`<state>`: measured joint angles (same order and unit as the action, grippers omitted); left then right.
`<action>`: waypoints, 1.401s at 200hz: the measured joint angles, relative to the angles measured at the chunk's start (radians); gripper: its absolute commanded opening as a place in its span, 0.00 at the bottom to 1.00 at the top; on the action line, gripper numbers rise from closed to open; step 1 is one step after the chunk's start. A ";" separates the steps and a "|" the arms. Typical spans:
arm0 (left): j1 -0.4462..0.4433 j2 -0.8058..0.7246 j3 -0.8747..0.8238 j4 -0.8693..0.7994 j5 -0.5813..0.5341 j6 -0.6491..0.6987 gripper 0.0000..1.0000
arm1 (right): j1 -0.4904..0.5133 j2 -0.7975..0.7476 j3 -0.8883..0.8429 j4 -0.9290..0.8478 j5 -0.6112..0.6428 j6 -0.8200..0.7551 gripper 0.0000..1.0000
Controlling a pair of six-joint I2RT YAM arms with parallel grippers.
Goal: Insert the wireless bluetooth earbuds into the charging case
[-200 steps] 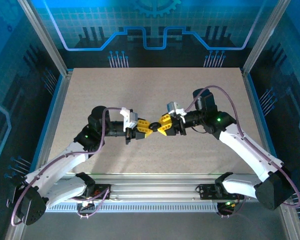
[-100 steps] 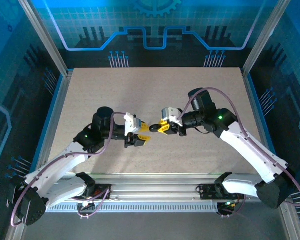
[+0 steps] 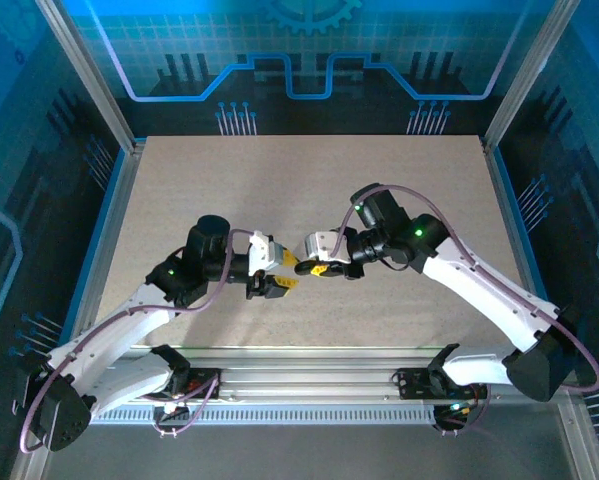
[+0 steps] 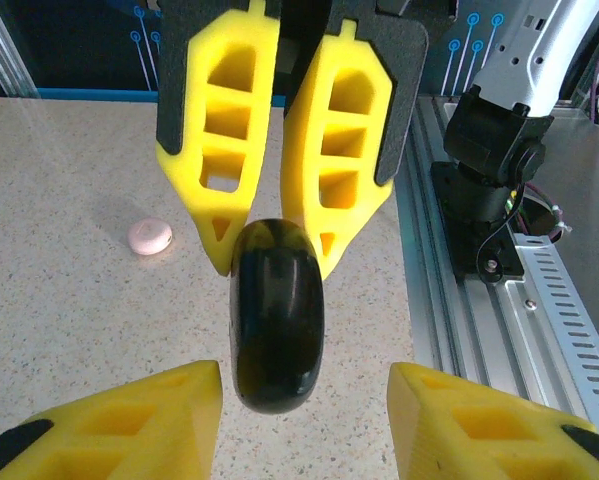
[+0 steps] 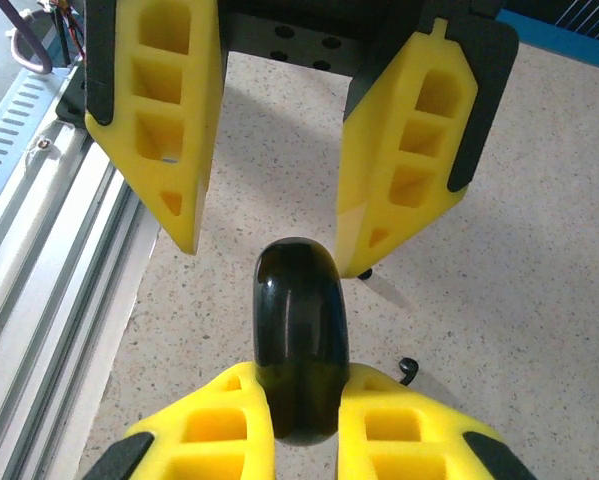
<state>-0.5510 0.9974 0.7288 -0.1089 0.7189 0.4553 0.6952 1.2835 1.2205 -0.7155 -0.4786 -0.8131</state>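
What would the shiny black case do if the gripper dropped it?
Its glossy, rounded shell probably makes the black case slippery; the right gripper pinches just one end. Dropped on edge, it would likely roll. It looks stiff.

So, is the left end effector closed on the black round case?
No, the left end effector stands wide open on either side of the black case, which the right end effector clamps.

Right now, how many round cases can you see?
2. A black case is pinched in the right claw, in front of the open left claw. A pale pink case lies on the table. More may be hidden.
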 measured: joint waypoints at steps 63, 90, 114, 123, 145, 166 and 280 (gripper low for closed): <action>-0.002 0.000 0.000 0.001 0.000 0.000 0.43 | 0.000 0.013 0.019 -0.002 -0.054 -0.001 0.11; -0.002 0.000 0.000 0.001 0.000 0.000 0.41 | 0.000 0.017 0.023 -0.002 -0.071 0.000 0.11; -0.002 0.000 0.000 0.001 0.000 0.000 0.40 | 0.001 0.023 0.031 -0.002 -0.080 0.000 0.11; -0.002 0.000 0.000 0.001 0.000 0.000 0.39 | 0.000 0.023 0.032 -0.002 -0.083 0.000 0.11; -0.002 0.000 0.000 0.002 0.000 -0.001 0.39 | 0.000 0.026 0.032 -0.002 -0.087 0.000 0.11; -0.004 0.000 0.000 0.009 0.000 -0.004 0.40 | 0.000 0.032 0.035 -0.003 -0.097 0.000 0.11; -0.005 -0.013 0.000 0.024 -0.009 -0.008 0.17 | 0.000 0.039 0.045 -0.001 -0.109 0.033 0.34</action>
<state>-0.5560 0.9844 0.7284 -0.0853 0.7097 0.4473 0.6956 1.3224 1.2652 -0.7162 -0.5873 -0.7803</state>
